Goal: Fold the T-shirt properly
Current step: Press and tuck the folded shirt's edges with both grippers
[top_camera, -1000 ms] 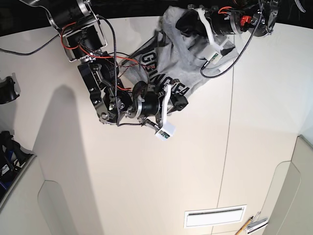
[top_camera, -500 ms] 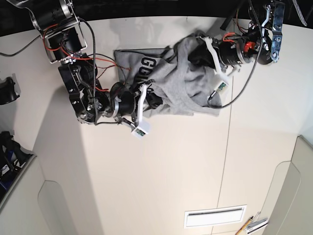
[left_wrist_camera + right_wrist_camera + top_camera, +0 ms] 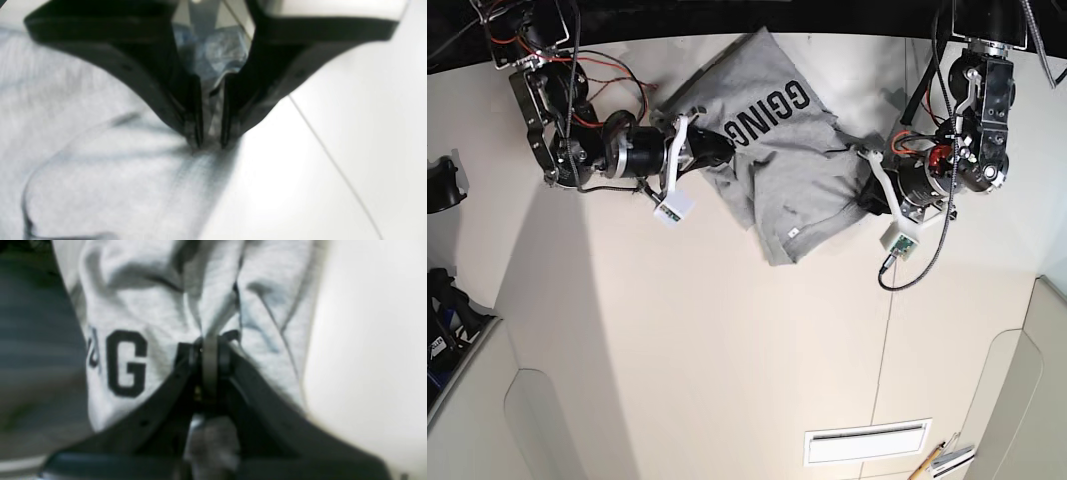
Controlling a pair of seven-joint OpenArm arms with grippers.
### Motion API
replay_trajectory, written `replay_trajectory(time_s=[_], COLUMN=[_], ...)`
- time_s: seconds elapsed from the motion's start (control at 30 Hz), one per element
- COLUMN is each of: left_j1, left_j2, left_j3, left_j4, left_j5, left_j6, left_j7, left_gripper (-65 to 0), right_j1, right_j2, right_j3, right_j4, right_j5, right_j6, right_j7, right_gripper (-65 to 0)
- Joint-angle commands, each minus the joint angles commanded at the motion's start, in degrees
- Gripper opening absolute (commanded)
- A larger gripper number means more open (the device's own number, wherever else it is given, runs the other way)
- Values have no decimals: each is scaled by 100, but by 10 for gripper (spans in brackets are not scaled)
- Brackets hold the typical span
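Observation:
The heather-grey T-shirt (image 3: 787, 160) lies bunched near the table's far edge, stretched between both grippers, with black lettering (image 3: 769, 112) facing up. My left gripper (image 3: 859, 192), on the right in the base view, is shut on a fold of the shirt's right edge; the left wrist view shows its jaws pinching grey cloth (image 3: 100, 173) at the tips (image 3: 209, 141). My right gripper (image 3: 717, 150), on the left in the base view, is shut on the shirt's left edge; the right wrist view shows cloth (image 3: 160, 306) gathered between the jaws (image 3: 210, 346) beside a black letter G (image 3: 126, 363).
The white table (image 3: 747, 330) has a seam line (image 3: 892, 320) running front to back under the left arm. A white vent slot (image 3: 865, 442) and a pencil (image 3: 925, 462) lie at the front right. Dark gear (image 3: 445, 310) sits off the left edge.
Both grippers have drawn apart, the right arm moving left and back, the left arm moving forward and right. The shirt has spread wider, and the lettering now reads upside down.

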Motion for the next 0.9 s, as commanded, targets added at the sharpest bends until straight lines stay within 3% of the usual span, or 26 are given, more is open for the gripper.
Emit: replay_trajectory(time_s=[0.07,0.23,0.47,0.63,0.77,0.9], left_j1=[-68,-83,592,1716,2396,2485], left_j2=[-2,-35,-562,-686,-671,-363], left_j3=[-2,-2,-2,-2,0,0], left_j4=[0,420,1434,2323,2409,2291], left_j5=[-79,-619,-1637,-1670,-1818,-1770], left_j6=[146,136,-89,-89,-89,-89], left_j7=[28,376,835,970,868,717], left_gripper=[-538,-538,-539,-539,-539,-539], right_j1=[-177,-208,-214,-240,-260,-358], right_j2=[0,0,68,566,581,584], right_j3=[85,527,1775,2004,1993,1993], right_j4=[330,719,855,855,852,852], right_j5=[-20,-22,-15,387,671,752], right_j6=[-4,-4,-2,-2,0,20], right_j7=[2,2,-304,-424,-577,-575], right_gripper=[-650,-650,-650,-650,-650,-650])
